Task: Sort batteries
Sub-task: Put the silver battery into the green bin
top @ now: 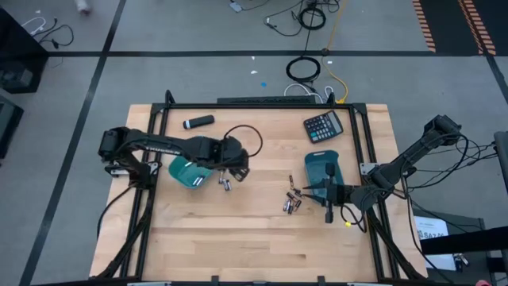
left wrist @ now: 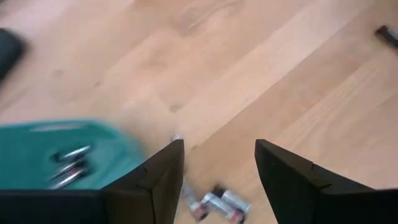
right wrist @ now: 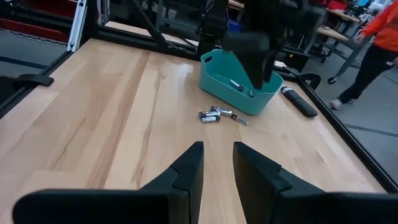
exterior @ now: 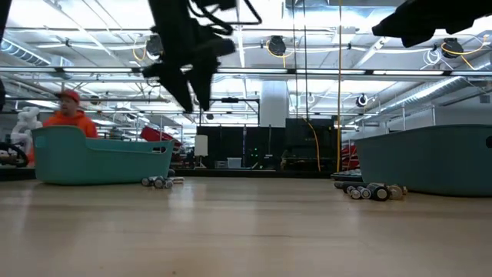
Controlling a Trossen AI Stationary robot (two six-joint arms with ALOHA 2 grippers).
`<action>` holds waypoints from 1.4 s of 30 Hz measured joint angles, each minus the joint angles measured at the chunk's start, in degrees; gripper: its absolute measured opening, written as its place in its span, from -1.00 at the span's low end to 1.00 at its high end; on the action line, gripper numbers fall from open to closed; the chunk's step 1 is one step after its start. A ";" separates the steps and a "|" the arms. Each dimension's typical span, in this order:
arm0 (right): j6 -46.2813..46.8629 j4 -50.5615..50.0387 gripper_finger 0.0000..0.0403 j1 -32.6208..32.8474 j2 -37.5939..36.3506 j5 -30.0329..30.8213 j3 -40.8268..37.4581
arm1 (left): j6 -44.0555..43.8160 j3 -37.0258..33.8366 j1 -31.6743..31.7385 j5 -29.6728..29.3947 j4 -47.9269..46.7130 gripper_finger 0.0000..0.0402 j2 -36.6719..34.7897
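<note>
Two teal trays stand on the wooden table: the left tray with a few batteries inside, and the right tray. A small group of loose batteries lies beside the left tray. A second group of batteries lies near the right tray. My left gripper hangs open above the first group, clear of the table. My right gripper is open at the right tray's near end and holds nothing.
A black calculator lies at the far right of the table. A black marker-like cylinder lies at the far left. Bare wood spans the table's near half. A person in orange stands beyond the table.
</note>
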 joint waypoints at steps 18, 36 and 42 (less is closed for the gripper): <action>-3.18 0.75 -0.62 -3.92 0.00 -4.30 0.00 | 11.95 9.01 6.13 9.48 -13.16 -0.09 23.20; -3.40 0.32 -0.62 -3.96 -0.01 -4.52 0.00 | 20.04 8.47 7.90 13.82 -9.83 -0.88 25.35; -3.40 0.28 -0.62 -3.96 0.00 -4.51 0.00 | 21.52 8.85 6.26 8.32 -12.83 -0.90 25.57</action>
